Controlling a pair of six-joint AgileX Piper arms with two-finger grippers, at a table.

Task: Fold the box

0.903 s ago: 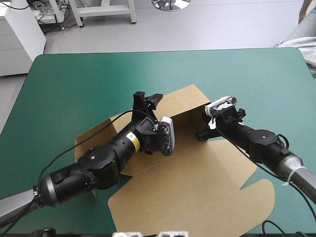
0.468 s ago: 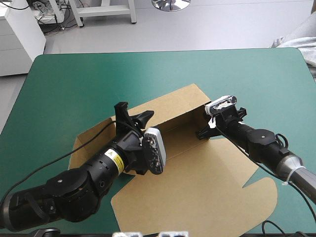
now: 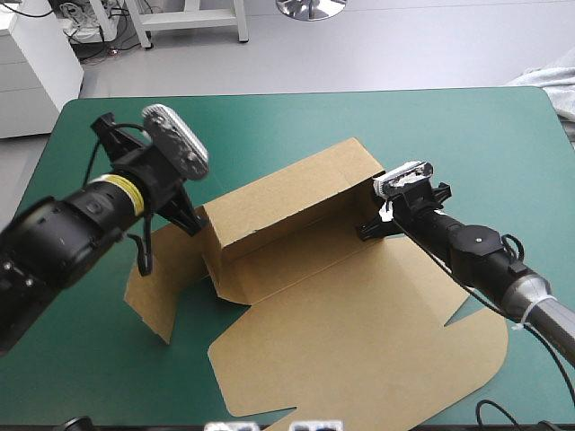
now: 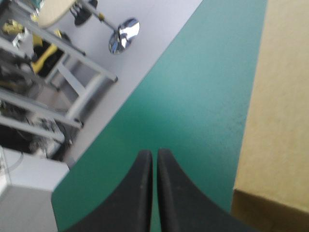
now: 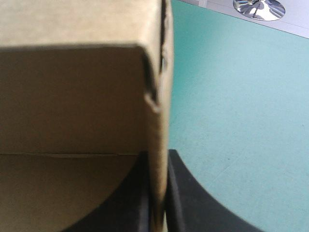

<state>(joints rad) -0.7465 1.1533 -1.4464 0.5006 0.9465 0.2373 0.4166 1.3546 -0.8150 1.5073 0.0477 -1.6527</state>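
High view: left tool [image 4: 155,152] has pulled out. Just before, it was down in the brown cardboard box sheet [image 3: 359,332] at the long wall's left end; now it's raised over the left part of the teal-green table [image 3: 449,135], clear of the board. Its black fingers are together in a point with nothing between them, and only bare cover lies ahead, with a brown edge beside it.

The long wall now stands held only at its right end, steeper than earlier, and its left end flap [image 3: 214,260] is turned inward at the corner. The rest of the sheet is a wide flat panel toward the near edge and a bent side panel [image 3: 157,283] standing up at the left.

Right tool [image 3: 368,232] hasn't moved. It's clamped on the box at the wall's right end, with the thin board edge pinched between the fingers in its wrist view.

Box sits mid-table, slightly skewed.

My read: the wall-raise step on the left looks done and holding, with the right side acting as the anchor. Left arm is free for a fresh grasp, likely that bent, upright left panel. Risk: the wall could sag back if the right lets go early.
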